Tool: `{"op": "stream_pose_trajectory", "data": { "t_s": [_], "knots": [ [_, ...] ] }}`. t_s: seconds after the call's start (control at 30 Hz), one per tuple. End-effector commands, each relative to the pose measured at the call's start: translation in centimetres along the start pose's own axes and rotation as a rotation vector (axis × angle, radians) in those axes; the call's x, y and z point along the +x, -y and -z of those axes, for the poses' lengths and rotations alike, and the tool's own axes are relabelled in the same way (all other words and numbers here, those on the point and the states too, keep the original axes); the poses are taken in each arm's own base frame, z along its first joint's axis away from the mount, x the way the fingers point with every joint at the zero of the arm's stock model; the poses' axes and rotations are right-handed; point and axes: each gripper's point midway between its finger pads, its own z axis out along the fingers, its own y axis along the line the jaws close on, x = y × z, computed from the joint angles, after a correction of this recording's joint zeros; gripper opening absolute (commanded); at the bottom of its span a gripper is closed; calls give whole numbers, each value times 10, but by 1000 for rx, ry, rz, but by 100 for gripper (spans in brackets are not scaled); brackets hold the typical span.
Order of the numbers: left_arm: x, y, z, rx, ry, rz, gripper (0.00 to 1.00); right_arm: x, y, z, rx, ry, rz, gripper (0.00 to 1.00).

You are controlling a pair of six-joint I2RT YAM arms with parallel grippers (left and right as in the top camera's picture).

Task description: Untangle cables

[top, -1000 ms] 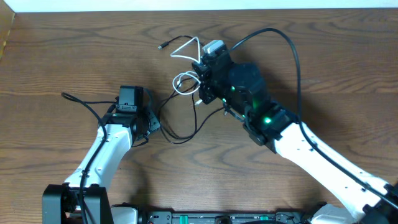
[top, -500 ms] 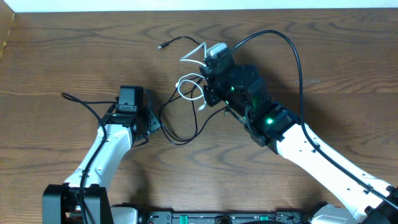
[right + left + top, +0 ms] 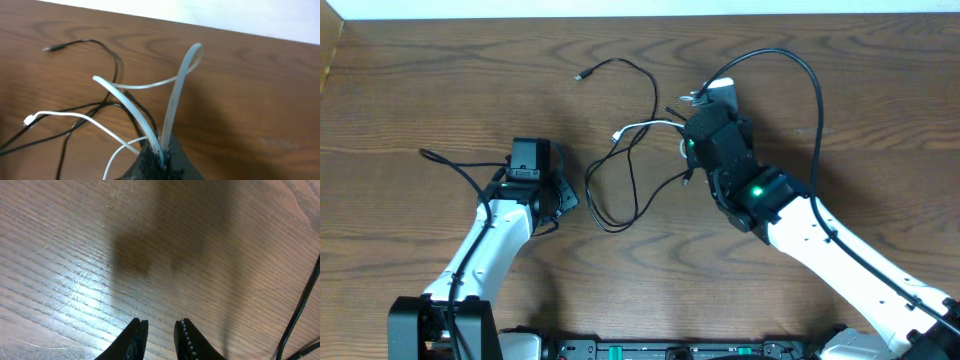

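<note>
Toward the far middle of the counter [image 3: 420, 90], the white cord [image 3: 131, 107] is clamped between the closed fingertips of the right hand [image 3: 162, 152]. In the right wrist view, two loops of that cord are seen rising from the pinch, one arching up and over, the other bending off to the left. A thinner run of it is trailed leftward to a small plug end [image 3: 27, 120]. The black cords [image 3: 75, 43] are spread on the wood just left of this hand, crossed over one another and under the white cord in a loose tangle. One of them is led away to a small plug [image 3: 580, 75] near the far edge. On the near left, the left hand [image 3: 160, 326] is held above bare wood, beside the tangle's left loop. Its fingers are parted by a narrow gap and nothing is gripped between them. A thin black strand [image 3: 300, 305] is glimpsed at the right edge of the left wrist view; which cable it is cannot be told.
</note>
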Motion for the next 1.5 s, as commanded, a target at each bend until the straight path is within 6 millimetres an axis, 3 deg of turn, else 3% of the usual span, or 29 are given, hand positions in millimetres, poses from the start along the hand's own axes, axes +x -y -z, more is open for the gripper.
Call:
{"op": "stream_pose_trajectory", "data": {
  "t_s": [0.0,0.1,0.33,0.5,0.57,0.7,0.83,1.07,1.23,1.47],
  "knots": [
    [-8,1,5,-6,28,-7,25,0,11,-3,64,9,-47,1],
    [-8,1,5,-6,28,-7,25,4,14,-4,83,-4,-84,1],
    [-8,1,5,-6,28,-7,25,23,46,-2,266,-10,-336,1],
    [-8,1,5,-6,28,-7,25,38,40,-9,254,-67,-323,1],
    [-6,4,5,7,19,-8,25,52,46,-10,295,-111,-280,1],
    [0,27,6,137,-22,-101,33,73,55,-15,357,-170,-256,1],
    [8,57,13,313,-60,-208,40,95,44,-28,327,-247,-238,1],
    [25,83,27,502,-119,-323,45,121,30,-49,301,-313,-224,1],
    [40,104,45,682,-155,-440,46,122,23,-54,270,-319,-209,1],
    [40,104,45,682,-155,-441,46,106,-6,-64,108,-289,-150,1]
  ]
}}
